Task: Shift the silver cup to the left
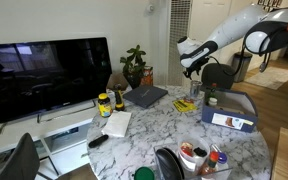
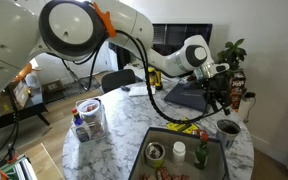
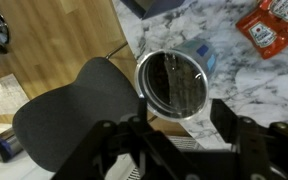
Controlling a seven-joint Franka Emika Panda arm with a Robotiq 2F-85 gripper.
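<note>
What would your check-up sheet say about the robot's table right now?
Surface: marble table, crowded with things.
Job's things: silver cup stands upright near the table's edge, not gripped.
Clutter: red packets, yellow-lidded jar, blue tray.
Grippers: gripper open, hovering just above the silver cup.
Cables: black cable hangs along the arm.
Surroundings: TV, plant, dark chair, wooden floor.
</note>
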